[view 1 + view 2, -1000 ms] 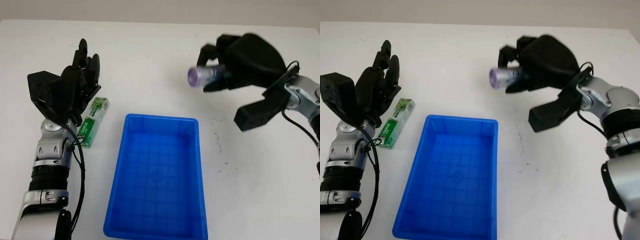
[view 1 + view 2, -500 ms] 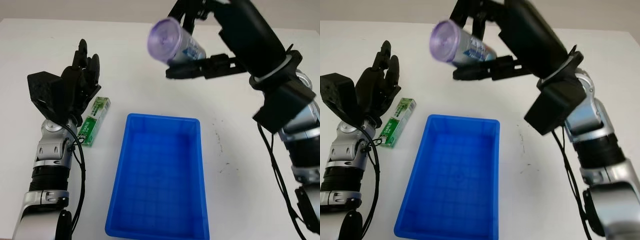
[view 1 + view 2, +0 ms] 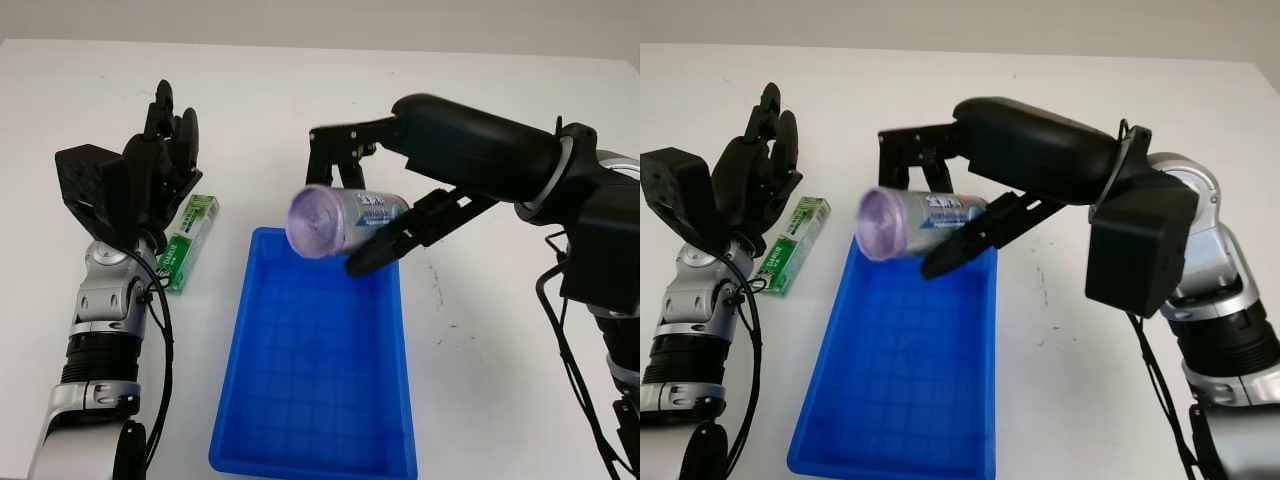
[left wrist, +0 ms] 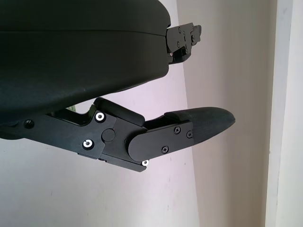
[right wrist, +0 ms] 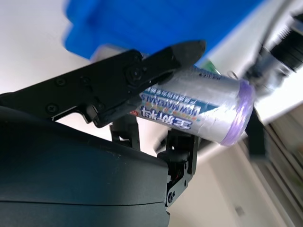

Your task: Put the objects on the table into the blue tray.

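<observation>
Over the far edge of the one blue tray [image 3: 315, 370] | right hand [image 3: 375, 205] fingers [image 3: 395, 238] clamp the one can [image 3: 340, 218], lying sideways | one green box [image 3: 188, 242] on desk [image 3: 500, 380] beside tray | left hand [image 3: 150, 175] open beside box | right wrist view shows can's label [image 5: 180, 111]

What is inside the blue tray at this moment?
Nothing lies in the blue tray; its gridded floor shows bare. The right hand holds the purple-capped can above the tray's far end, hiding that strip of floor. The green box lies outside, beside the open left hand.
</observation>
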Available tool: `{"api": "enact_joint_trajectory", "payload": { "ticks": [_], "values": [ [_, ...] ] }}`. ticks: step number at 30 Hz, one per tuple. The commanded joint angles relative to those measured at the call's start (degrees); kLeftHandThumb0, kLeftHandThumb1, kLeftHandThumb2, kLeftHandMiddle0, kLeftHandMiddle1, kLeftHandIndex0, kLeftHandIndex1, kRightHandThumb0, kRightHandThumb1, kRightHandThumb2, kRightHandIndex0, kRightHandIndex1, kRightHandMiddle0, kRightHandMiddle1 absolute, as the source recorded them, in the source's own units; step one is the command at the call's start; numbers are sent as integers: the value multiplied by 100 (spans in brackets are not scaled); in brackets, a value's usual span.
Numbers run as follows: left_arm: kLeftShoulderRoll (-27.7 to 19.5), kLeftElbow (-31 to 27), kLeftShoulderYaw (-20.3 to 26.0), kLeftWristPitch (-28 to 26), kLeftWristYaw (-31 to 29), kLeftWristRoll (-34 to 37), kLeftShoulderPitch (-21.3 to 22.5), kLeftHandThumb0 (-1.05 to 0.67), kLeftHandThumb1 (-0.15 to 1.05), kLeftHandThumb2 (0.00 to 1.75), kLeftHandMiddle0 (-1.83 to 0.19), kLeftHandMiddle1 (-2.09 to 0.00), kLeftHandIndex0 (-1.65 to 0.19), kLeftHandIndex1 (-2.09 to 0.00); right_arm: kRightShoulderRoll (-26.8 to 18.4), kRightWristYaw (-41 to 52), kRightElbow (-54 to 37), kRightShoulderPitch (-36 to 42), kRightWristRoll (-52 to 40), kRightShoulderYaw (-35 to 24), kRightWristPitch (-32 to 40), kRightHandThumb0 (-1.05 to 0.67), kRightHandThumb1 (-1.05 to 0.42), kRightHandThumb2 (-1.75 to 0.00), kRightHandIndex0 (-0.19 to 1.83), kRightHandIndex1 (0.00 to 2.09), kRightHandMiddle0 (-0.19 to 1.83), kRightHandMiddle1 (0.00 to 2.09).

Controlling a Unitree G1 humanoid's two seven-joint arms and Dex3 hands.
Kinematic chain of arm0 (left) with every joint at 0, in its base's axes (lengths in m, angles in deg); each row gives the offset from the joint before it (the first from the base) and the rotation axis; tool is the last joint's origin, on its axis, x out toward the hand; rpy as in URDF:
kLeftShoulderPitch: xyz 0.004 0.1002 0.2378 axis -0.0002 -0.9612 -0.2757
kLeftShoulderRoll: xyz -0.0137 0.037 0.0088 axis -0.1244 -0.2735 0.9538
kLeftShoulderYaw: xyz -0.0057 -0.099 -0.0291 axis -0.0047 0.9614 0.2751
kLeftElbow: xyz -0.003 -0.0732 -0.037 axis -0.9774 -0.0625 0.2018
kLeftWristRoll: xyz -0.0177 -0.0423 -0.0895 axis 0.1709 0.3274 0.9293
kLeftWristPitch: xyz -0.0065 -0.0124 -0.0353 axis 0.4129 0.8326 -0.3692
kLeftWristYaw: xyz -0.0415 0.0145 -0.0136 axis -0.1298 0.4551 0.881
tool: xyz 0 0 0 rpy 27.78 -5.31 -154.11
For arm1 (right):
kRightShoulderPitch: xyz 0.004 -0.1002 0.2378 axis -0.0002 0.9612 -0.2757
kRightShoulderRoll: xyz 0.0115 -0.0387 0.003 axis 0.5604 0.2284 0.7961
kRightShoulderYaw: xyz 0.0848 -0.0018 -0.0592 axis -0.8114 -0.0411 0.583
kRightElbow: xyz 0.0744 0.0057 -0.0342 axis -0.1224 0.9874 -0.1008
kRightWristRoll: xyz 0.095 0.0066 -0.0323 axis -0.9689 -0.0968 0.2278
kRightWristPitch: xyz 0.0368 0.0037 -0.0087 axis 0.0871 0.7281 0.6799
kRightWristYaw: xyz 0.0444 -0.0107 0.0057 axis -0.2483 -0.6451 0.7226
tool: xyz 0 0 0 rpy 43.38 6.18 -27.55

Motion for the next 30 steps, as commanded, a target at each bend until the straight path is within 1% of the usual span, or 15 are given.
{"api": "enact_joint_trajectory", "payload": {
  "ticks": [1, 2, 3, 4, 6, 7, 9, 12, 15, 16, 19, 22, 25, 28, 30],
  "values": [
    [33, -10, 21, 87, -7, 19, 1, -68, 105, 69, 19, 0, 19, 0, -89, 261, -3, -175, -33, -5, 23, -51, -101, -5, -4, 73, -10, 41],
    [34, 8, 17, 103, 2, 8, 7, -67, 105, 69, 19, 0, 19, 0, -88, 373, 31, -207, -35, 0, 17, -53, -101, -5, -11, 50, -15, 23],
    [36, 11, 11, 103, 15, -4, 9, -67, 105, 69, 19, 0, 19, 0, -89, 452, 44, -237, -13, 1, 37, -59, -101, -5, -16, 25, -17, 9],
    [39, 2, 3, 93, 34, -17, 11, -67, 105, 69, 19, 0, 19, 0, -70, 499, 67, -257, -1, -11, 43, -63, -102, -6, -17, 13, -18, 5],
    [44, -12, -11, 88, 69, -46, 15, -66, 105, 69, 19, 0, 19, 0, 9, 552, 111, -259, -120, -79, 170, -71, -103, -6, -19, 3, -19, 1],
    [49, -9, -14, 96, 85, -57, 22, -66, 105, 69, 19, 0, 19, 0, 58, 518, 123, -247, -169, -123, 211, -75, -104, -8, -19, 1, -19, 1],
    [70, 5, -10, 101, 118, -65, 42, -64, 105, 69, 19, 0, 19, 0, 296, 298, 234, -164, -347, -294, 62, -82, -105, -14, -19, 0, -19, 0],
    [86, 21, -17, 106, 141, -74, 62, -64, 105, 69, 19, 0, 19, 0, 674, -31, 530, -91, -636, -574, -131, -86, -105, -23, -19, 0, -19, 0],
    [79, 57, -32, 139, 121, -96, 77, -64, 105, 69, 19, 0, 19, 0, 887, -394, 713, -113, -732, -816, 7, -89, -105, -47, -19, 0, -19, 0],
    [80, 65, -33, 146, 114, -96, 81, -64, 105, 69, 19, 0, 19, 0, 980, -612, 757, -113, -710, -904, 67, -90, -105, -58, -19, 0, -19, 0],
    [85, 85, -35, 172, 115, -98, 93, -65, 105, 69, 19, 0, 19, 0, 1188, -1183, 1140, -172, -729, -1195, 257, -86, -105, -76, -19, 0, -19, 0],
    [89, 96, -35, 176, 116, -93, 103, -65, 105, 68, 19, 0, 19, 0, 1390, -1884, 1541, -186, -907, -1577, 1051, -82, -105, -81, -19, 0, -19, 0],
    [74, 81, -43, 166, 122, -110, 100, -65, 105, 68, 19, 0, 19, 0, 1438, -2502, 2096, -213, -811, -1814, 1589, -81, -105, -81, -19, 0, -19, 0],
    [57, 49, -39, 168, 133, -126, 87, -65, 105, 69, 19, 0, 19, 0, 1414, -2805, 2734, -234, -759, -1975, 1812, -77, -105, -82, -19, 0, -19, 0],
    [51, 19, -27, 159, 151, -128, 72, -65, 105, 69, 19, 0, 19, 0, 1447, -2988, 3065, -195, -759, -2088, 1848, -78, -105, -80, -19, 0, -19, 0]
  ]
}}
